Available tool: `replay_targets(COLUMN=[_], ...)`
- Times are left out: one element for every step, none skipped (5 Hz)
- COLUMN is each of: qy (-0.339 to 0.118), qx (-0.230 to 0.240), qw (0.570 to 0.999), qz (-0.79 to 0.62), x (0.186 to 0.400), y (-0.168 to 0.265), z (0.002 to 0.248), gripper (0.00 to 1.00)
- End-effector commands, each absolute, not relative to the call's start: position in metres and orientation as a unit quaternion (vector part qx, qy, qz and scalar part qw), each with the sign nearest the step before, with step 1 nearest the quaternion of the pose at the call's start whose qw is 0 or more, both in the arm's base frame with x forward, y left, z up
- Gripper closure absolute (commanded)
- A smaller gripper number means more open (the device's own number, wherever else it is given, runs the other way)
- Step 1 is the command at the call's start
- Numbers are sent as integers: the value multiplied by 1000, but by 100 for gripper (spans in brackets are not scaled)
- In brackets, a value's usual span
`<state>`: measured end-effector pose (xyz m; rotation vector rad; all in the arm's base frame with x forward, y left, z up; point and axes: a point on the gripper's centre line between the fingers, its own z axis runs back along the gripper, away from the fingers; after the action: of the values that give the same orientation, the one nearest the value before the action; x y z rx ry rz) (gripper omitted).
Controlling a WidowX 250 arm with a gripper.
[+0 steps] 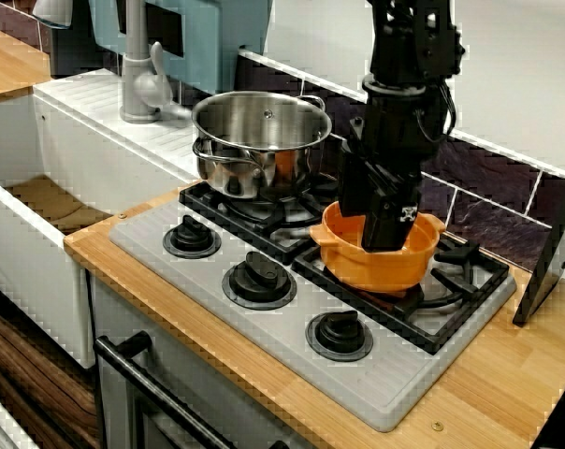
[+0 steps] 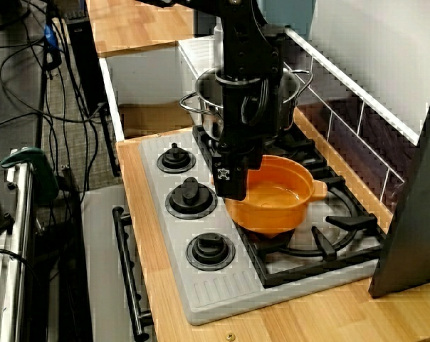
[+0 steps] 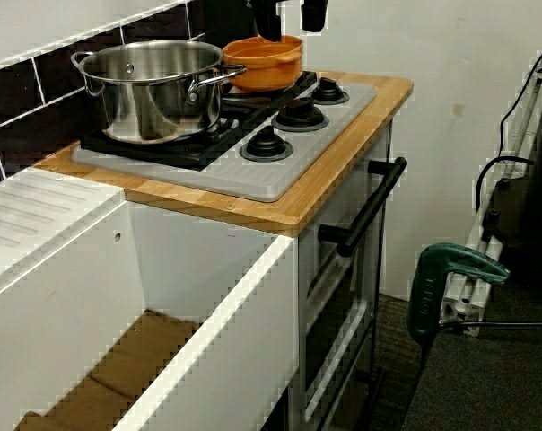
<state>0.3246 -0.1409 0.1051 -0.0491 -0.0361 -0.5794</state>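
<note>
An orange pot [image 1: 376, 269] with two small handles sits on the right front burner grate of the toy stove [image 1: 208, 304]. My black gripper [image 1: 387, 234] hangs straight down over it, its tips at the pot's rim on the knob side [image 2: 231, 187]. In the low view from the sink side, the two fingers [image 3: 266, 20] stand apart just above the orange pot [image 3: 262, 61], with bare wall showing between them, so my gripper [image 3: 289, 27] is open and holds nothing. A shiny steel pot [image 1: 259, 140] stands on the burner behind and to the left, close to the arm.
Three black knobs [image 1: 260, 279] line the stove's front edge. A white sink basin [image 1: 39, 206] and grey faucet [image 1: 137, 75] lie left of the stove. A dark panel [image 1: 554, 253] leans at the right end. The oven handle [image 3: 370, 211] and a green clamp [image 3: 441, 278] are below.
</note>
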Motion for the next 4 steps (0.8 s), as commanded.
replay_targets(qy=[-59, -53, -57, -50], qx=[2, 3, 8, 14], qw=[974, 978, 982, 983], qz=[-218, -199, -181, -175], x=[330, 338, 341, 342], y=[-114, -106, -97, -92], z=[134, 132, 131, 120], gripper=[0, 0, 0, 0])
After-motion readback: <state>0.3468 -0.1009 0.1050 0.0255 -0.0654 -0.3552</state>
